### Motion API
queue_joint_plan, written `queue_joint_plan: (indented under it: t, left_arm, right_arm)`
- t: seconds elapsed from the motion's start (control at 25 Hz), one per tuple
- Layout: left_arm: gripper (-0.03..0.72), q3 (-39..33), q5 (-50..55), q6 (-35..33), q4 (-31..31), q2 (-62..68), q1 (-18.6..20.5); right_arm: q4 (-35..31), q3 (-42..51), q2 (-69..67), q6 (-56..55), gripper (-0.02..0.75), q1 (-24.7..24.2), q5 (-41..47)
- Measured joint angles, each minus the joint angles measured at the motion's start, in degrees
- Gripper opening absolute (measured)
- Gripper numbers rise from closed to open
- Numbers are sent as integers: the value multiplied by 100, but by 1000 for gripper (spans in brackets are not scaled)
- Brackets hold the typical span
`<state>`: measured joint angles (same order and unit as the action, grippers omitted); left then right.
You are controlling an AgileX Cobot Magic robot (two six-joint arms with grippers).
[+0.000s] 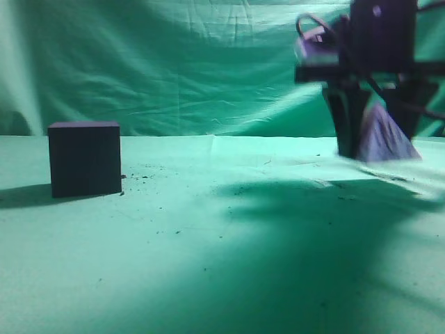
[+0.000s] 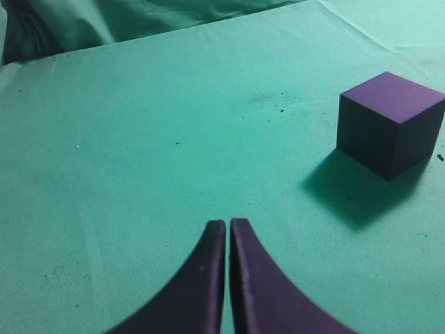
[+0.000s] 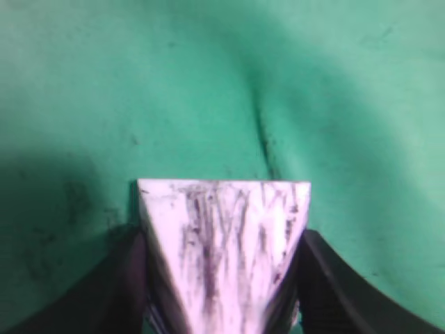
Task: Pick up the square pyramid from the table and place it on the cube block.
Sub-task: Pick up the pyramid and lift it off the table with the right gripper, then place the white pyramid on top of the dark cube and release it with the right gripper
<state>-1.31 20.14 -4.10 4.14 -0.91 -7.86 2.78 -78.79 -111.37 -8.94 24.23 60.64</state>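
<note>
The dark cube block [image 1: 85, 158] stands on the green table [image 1: 208, 243] at the left; it also shows at the right of the left wrist view [image 2: 388, 124]. The pale streaked square pyramid [image 1: 384, 136] sits at the far right between the fingers of my right gripper [image 1: 375, 142], base at the table surface or just above it. In the right wrist view the pyramid [image 3: 222, 243] fills the space between the two dark fingers [image 3: 222, 278], which close on its sides. My left gripper [image 2: 228, 224] is shut and empty over bare cloth, left of the cube.
A green cloth backdrop [image 1: 181, 62] hangs behind the table. Small dark specks lie on the cloth near the cube and mid-table. A broad arm shadow [image 1: 313, 229] falls across the right half of the table.
</note>
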Motion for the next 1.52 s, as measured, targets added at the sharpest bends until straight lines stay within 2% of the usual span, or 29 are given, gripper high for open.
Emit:
queue_joint_plan:
  t: [0.16,0.36,0.52,0.68,0.72,0.76,1.28,1.4,1.48,1.52]
  left_arm:
    - [0,0,0,0,0,0,0]
    - [0,0,0,0,0,0,0]
    - [0,0,0,0,0,0,0]
    - [0,0,0,0,0,0,0]
    - [0,0,0,0,0,0,0]
    - [0,0,0,0,0,0,0]
    - [0,0,10,0,0,0,0]
    - [0,0,10,0,0,0,0]
    - [0,0,10,0,0,0,0]
    - [0,0,10,0,0,0,0]
  right_arm:
    - [13,-1099,228,119,410,284,607]
    - [13,-2533,198,271,410,1357,946]
    - [-34,-3487,-362,306,410,2241,1021]
    - [-47,-4189,-1178,306,410,2745,1056]
    - [-47,-4323,-1329,318,410,2788,1056]
    - [-47,-4433,-1483,318,368,2834,1059]
    - [-98,-4669,-2081,318,384,2869,1042]
    - [-131,-4808,-2081,318,603,2869,1064]
    - [-143,-5016,-2058,318,659,2869,1075]
    - [-143,-5141,-2000,318,645,2869,1075]
